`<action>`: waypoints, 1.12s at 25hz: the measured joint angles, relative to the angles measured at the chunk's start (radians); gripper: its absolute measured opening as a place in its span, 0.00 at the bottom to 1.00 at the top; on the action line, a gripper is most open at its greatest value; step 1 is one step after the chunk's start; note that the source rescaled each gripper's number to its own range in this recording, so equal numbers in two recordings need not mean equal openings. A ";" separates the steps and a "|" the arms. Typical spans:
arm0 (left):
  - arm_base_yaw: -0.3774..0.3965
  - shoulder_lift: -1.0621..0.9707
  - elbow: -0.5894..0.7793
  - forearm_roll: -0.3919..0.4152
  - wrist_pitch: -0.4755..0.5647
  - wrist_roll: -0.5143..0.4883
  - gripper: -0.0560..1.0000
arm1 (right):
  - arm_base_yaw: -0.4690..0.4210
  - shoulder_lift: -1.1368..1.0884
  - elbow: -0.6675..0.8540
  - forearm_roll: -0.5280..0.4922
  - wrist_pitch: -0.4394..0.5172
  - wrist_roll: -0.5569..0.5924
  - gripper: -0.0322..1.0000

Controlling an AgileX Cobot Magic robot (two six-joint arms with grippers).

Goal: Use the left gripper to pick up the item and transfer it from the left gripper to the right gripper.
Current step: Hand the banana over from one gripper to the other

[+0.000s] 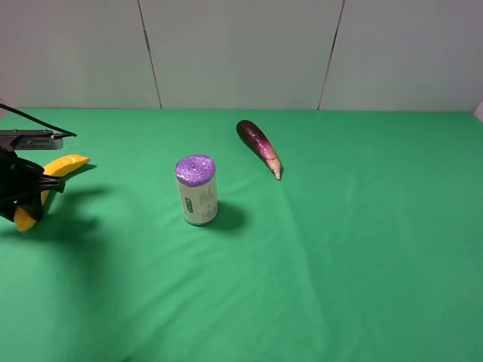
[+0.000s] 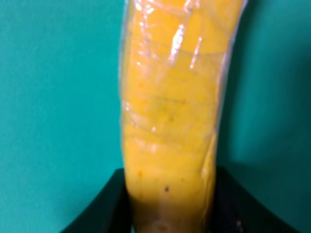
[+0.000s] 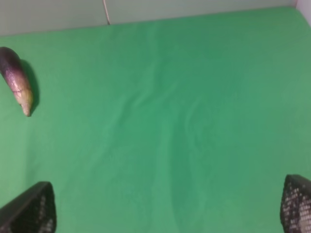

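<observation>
The yellow banana (image 1: 64, 164) is at the far left of the exterior high view, wrapped in clear film. My left gripper (image 1: 32, 190) is shut across its middle, with one end sticking out toward the back and the other end (image 1: 25, 220) toward the front. In the left wrist view the banana (image 2: 170, 121) fills the middle, with a black jaw tight against each side and the gripper (image 2: 170, 204) closed on it. My right gripper (image 3: 167, 213) is open and empty over bare green cloth. It is out of the exterior high view.
A purple-topped upright roll (image 1: 196, 188) stands left of the middle of the green cloth (image 1: 362, 249). A dark purple eggplant (image 1: 259, 146) lies behind it toward the back wall and also shows in the right wrist view (image 3: 17, 80).
</observation>
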 joint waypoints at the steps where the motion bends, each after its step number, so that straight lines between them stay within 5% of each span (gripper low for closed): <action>1: 0.000 0.000 -0.011 0.001 0.023 -0.001 0.06 | 0.000 0.000 0.000 0.000 0.000 0.000 1.00; 7: 0.000 -0.003 -0.067 -0.006 0.151 -0.002 0.06 | 0.000 0.000 0.000 0.000 0.001 0.000 1.00; 28: -0.036 -0.304 -0.076 -0.042 0.285 0.058 0.06 | 0.000 0.000 0.000 0.041 0.001 0.001 1.00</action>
